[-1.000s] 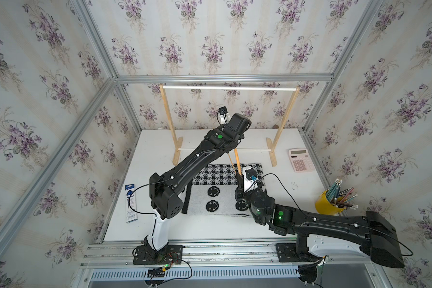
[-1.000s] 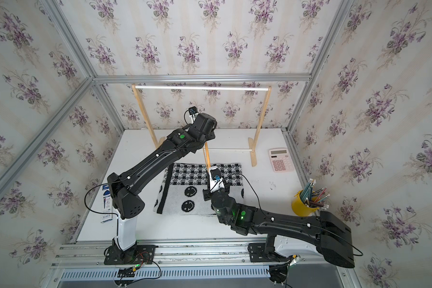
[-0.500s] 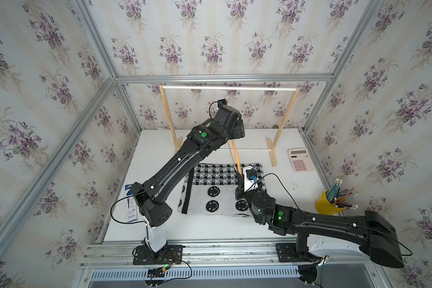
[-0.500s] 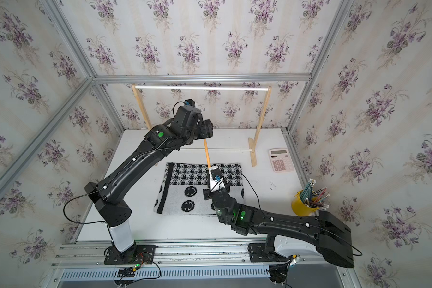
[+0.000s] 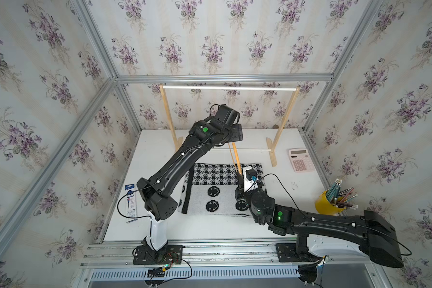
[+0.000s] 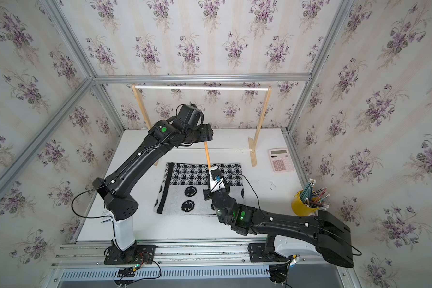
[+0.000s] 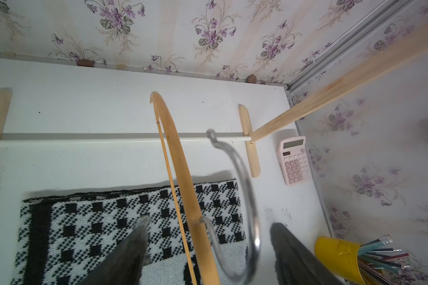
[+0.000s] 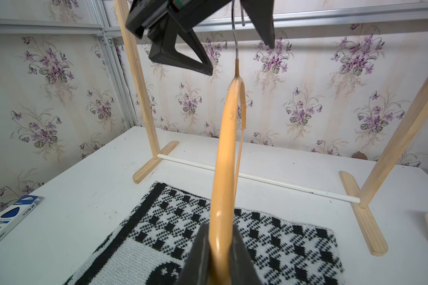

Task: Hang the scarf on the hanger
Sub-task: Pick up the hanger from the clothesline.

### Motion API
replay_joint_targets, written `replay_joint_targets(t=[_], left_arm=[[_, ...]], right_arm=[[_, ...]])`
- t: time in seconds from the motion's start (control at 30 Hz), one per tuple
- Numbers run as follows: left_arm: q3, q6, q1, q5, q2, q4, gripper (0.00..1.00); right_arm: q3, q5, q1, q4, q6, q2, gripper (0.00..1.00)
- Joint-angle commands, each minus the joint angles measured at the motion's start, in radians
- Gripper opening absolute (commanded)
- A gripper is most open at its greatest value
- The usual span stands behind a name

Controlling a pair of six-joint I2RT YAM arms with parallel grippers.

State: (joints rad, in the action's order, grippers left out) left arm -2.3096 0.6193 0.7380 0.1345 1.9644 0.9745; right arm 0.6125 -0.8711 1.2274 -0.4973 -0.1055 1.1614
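The scarf lies flat on the white table, houndstooth half toward the rack, smiley half toward the front. The hanger stands nearly on end above it. My right gripper is shut on its lower wooden end. The silver hook points up between the fingers of my left gripper, which is open and touches neither hook nor wood. The scarf shows below both wrist cameras.
A wooden rack with white rods stands at the back of the table. A pink calculator lies at the right, with a yellow cup of pencils nearer the front. A blue-and-white box lies at the left edge.
My left gripper has opened around the hanger's hook, and its arm has shifted slightly. The right arm, the hanger and the scarf have stayed in place.
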Motion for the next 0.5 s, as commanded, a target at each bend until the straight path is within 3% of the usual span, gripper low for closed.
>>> replay_joint_targets(t=[0.0,0.47], left_arm=[[-0.047,0.022,-0.007,-0.004,0.034,0.03,0.8],[-0.146,0.081,-0.014,-0.022,0.125,0.139,0.72]], right_arm=[[0.007,0.0,0.001,-0.045,-0.012,0.008,0.0],[0.016,0.019,0.0,-0.044,-0.021,0.022,0.0]])
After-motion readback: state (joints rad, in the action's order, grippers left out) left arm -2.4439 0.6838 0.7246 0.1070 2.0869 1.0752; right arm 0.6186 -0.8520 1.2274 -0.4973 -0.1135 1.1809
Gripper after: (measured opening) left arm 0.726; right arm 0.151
